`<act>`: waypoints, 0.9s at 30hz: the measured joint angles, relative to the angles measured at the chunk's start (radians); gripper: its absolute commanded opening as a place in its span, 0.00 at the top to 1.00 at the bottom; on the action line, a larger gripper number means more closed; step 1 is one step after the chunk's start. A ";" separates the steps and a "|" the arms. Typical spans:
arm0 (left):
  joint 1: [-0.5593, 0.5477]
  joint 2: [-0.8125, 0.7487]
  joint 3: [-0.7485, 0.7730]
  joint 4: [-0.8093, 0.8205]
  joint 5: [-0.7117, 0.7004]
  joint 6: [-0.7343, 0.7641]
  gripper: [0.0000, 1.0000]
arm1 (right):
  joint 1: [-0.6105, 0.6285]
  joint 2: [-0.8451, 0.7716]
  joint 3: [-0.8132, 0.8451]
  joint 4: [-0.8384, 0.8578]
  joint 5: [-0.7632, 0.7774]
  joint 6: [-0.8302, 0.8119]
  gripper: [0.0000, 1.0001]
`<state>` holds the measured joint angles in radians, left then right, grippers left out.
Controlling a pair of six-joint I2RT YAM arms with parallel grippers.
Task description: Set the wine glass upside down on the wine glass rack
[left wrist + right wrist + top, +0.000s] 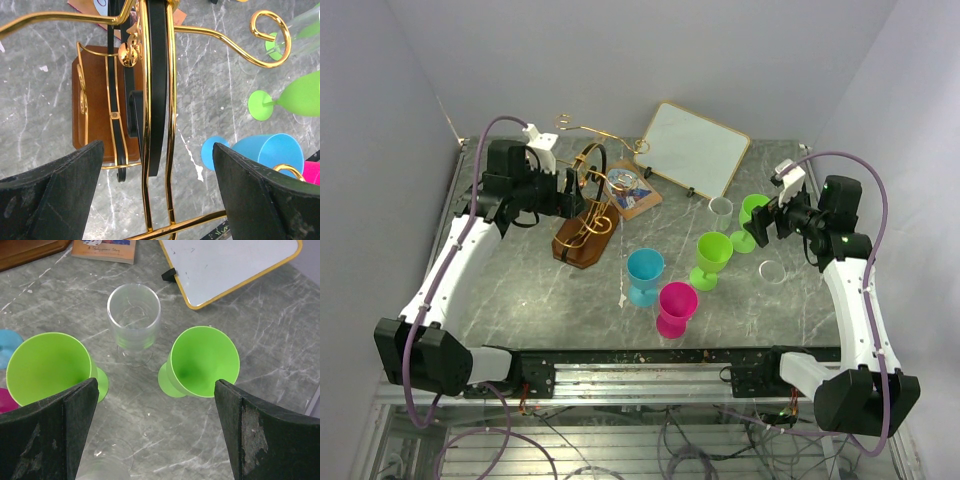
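The gold wire wine glass rack (590, 205) stands on its brown wooden base (582, 248) at the back left; it fills the left wrist view (159, 95). My left gripper (576, 188) is open and empty, its jaws (157, 200) standing either side of the rack's upright wires without touching them. My right gripper (760, 223) is open and empty above the glasses (157, 435). A green wine glass (202, 360) stands upright just ahead of it, a second green one (47, 367) to the left, and a clear one (133, 315) beyond.
A blue glass (645, 275) and a pink glass (677, 307) stand mid-table. Another clear glass (772, 271) stands near the right arm. A white tilted board (692, 148) and a book (630, 187) are at the back. Walls close in on both sides.
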<state>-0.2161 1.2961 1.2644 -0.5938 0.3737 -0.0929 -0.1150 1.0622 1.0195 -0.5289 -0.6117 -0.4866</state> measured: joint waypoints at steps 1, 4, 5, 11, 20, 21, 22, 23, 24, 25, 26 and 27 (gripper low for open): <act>0.000 0.000 0.000 0.001 0.000 0.010 0.01 | 0.001 0.000 0.000 0.001 0.001 0.000 0.00; 0.000 0.000 0.001 0.008 0.002 0.035 0.03 | 0.004 0.001 0.000 0.001 0.003 0.000 0.00; 0.000 0.000 0.001 0.011 0.003 0.040 0.03 | 0.005 0.001 -0.002 0.005 0.003 0.000 0.00; 0.000 -0.003 0.001 0.055 0.008 0.070 0.04 | 0.008 0.006 -0.046 0.014 0.008 0.000 0.00; 0.000 -0.021 0.006 0.086 0.016 0.089 0.05 | 0.013 0.008 -0.049 0.015 0.018 -0.001 0.00; 0.000 -0.024 0.006 0.092 0.016 0.089 0.08 | 0.013 0.008 -0.049 0.015 0.018 -0.002 0.00; 0.000 -0.027 0.006 0.096 0.016 0.089 0.10 | 0.013 0.008 -0.049 0.015 0.018 -0.002 0.00; 0.000 -0.031 0.006 0.097 0.017 0.087 0.12 | 0.013 0.008 -0.049 0.015 0.018 -0.001 0.00; 0.000 -0.035 0.006 0.097 0.018 0.087 0.14 | 0.013 0.008 -0.050 0.015 0.018 -0.001 0.00; 0.000 -0.041 0.006 0.098 0.022 0.085 0.15 | 0.013 0.006 -0.053 0.016 0.018 -0.001 0.00; 0.000 -0.046 0.006 0.098 0.024 0.085 0.16 | 0.013 0.003 -0.056 0.016 0.018 -0.001 0.00; 0.000 -0.050 0.006 0.097 0.027 0.084 0.17 | 0.013 0.000 -0.061 0.016 0.018 -0.001 0.00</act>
<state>-0.2161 1.2461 1.2709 -0.4965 0.4011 -0.0090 -0.1024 1.0626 0.9588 -0.5129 -0.5938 -0.4877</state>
